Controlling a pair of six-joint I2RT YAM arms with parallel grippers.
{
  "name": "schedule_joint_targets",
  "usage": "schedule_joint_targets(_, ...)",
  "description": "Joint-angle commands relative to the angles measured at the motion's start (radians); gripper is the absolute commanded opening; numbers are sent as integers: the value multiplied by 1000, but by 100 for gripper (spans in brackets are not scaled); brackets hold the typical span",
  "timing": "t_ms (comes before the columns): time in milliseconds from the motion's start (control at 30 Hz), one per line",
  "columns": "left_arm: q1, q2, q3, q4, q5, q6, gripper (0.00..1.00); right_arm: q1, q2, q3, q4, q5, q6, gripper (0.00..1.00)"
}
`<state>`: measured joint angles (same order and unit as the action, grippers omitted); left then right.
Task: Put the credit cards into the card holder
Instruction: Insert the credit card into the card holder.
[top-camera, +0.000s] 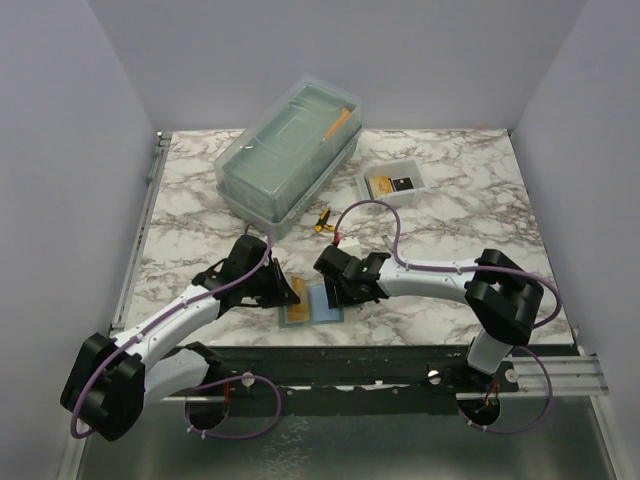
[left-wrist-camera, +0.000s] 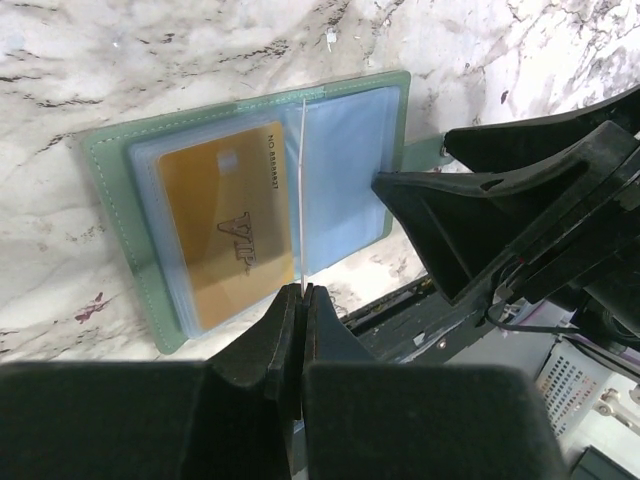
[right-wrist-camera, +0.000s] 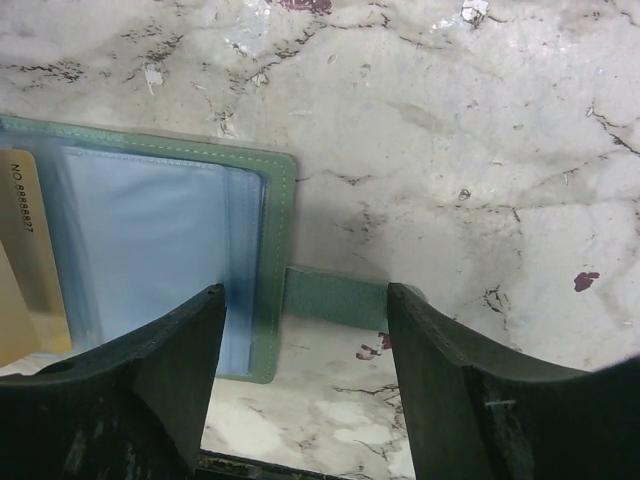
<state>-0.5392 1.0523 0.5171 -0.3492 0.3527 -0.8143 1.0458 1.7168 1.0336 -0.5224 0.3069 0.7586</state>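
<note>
Near the front edge of the tabletop (top-camera: 450, 230), between the two arms, the card holder (top-camera: 312, 305) lies open and flat with its pockets facing up. A gold-yellow credit card (left-wrist-camera: 230, 225) marked VIP sits inside the clear pocket of one panel. The pocket of the other panel shows only pale plastic.

The left claw (left-wrist-camera: 300, 295) has its fingers pressed together on a second gold card, which it holds on edge above the holder near its fold. The right claw (right-wrist-camera: 305, 295) is spread wide, low over the holder's outer edge. Its two fingers (right-wrist-camera: 180, 360) are on either side of the green strap tab (right-wrist-camera: 335, 298) and grip nothing.

Farther back on the right, a small white tray (top-camera: 418, 172) holds another gold card (top-camera: 379, 184) and a black card (top-camera: 402, 183). A yellow-handled tool (top-camera: 322, 220) lies between the tray and a large translucent lidded box (top-camera: 290, 155).
</note>
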Motion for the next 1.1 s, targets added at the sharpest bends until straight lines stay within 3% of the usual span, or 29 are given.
schedule_joint_targets(0,-13,4,-21,58,29,-15,0,-11,18,-53,17,42,11,66)
schedule_joint_targets(200,-15,43,-45,118,70,-28,0,-62,3,-102,4,53,32,60)
schedule_joint_targets(400,-15,43,-80,172,71,-33,0,-104,-31,-161,48,35,-9,60)
schedule_joint_targets(733,-14,86,-129,330,203,-53,0,-113,-11,-160,91,-9,-53,60)
schedule_joint_targets(1067,5,187,-124,307,223,-68,0,-113,-31,-169,85,-7,-63,60)
